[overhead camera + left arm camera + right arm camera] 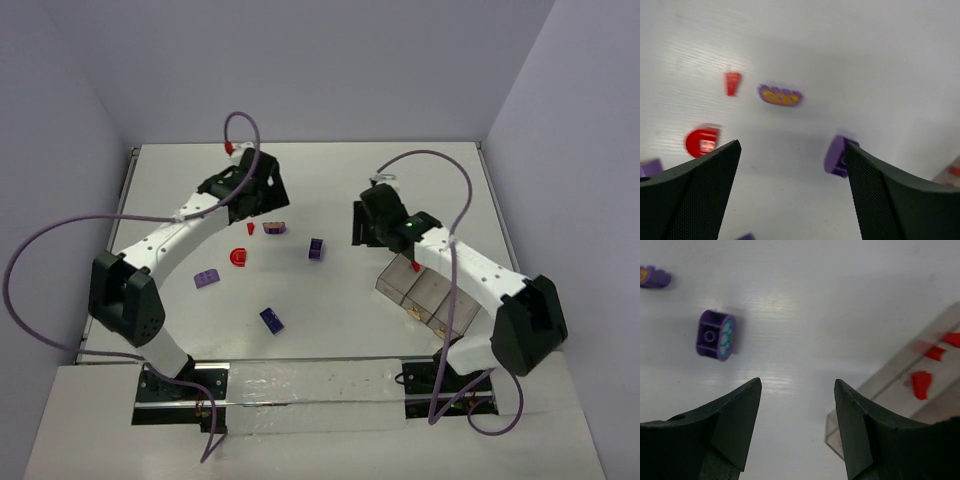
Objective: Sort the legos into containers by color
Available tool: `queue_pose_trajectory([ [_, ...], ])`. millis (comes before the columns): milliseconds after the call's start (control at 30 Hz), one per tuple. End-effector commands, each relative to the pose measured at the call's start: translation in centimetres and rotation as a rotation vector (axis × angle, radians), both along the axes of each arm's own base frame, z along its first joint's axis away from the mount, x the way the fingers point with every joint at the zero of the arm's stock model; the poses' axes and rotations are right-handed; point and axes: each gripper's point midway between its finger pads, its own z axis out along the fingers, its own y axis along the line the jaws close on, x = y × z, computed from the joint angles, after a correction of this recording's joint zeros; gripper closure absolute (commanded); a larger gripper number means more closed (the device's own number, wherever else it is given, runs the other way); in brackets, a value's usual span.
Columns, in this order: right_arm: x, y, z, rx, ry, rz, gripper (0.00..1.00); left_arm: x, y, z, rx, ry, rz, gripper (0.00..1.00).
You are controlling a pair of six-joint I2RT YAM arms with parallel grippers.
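Red half-disc (702, 142) lies just outside one finger of the left gripper (792, 145), the nearer one, its jaws wide apart and empty.

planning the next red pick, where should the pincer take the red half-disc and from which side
Likely from straight above: the red half-disc lies flat on the table with bare surface around it. One finger on its straight edge, the other on the crown of the curve; elsewhere on the curve it may slip out.
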Motion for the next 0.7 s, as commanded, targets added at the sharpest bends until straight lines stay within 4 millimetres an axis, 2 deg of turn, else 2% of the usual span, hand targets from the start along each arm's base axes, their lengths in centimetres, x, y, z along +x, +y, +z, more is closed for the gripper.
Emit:
queue_pose_trajectory([
  [0,0.8,7.2,0.5,0.062,-0.005,0.119,0.27,0.2,5.3,-0.4,0.046,0.013,0.114,0.08],
  [33,0.5,8.6,-0.6,0.05,0.024,0.144,0.25,0.1,5.8,-0.3,0.048,0.01,0.124,0.08],
  [133,0.9,12.6,-0.5,0.057,0.021,0.189,0.18,-0.1,7.5,-0.2,0.088,0.002,0.159,0.08],
  [200,1.1,14.3,-0.9,0.068,0.025,0.2,0.15,-0.5,8.1,-0.2,0.105,0.004,0.17,0.08],
  [333,2.2,16.5,-3.4,0.057,0.062,0.183,0.13,-1.0,8.5,-0.2,0.1,0.0,0.172,0.08],
  [367,2.7,16.9,-3.0,0.065,0.054,0.169,0.13,-1.2,8.4,-0.4,0.098,0.004,0.17,0.08],
  [433,3.4,16.5,-4.6,0.007,0.076,0.128,0.13,-1.4,8.4,-0.6,0.095,0.008,0.165,0.08],
  [500,4.0,16.4,-4.7,-0.016,0.073,0.1,0.13,-1.5,8.5,-0.8,0.096,0.011,0.163,0.08],
  [667,4.3,15.6,-5.8,-0.067,0.073,0.065,0.13,-1.7,8.7,-0.8,0.1,0.006,0.163,0.08],
])
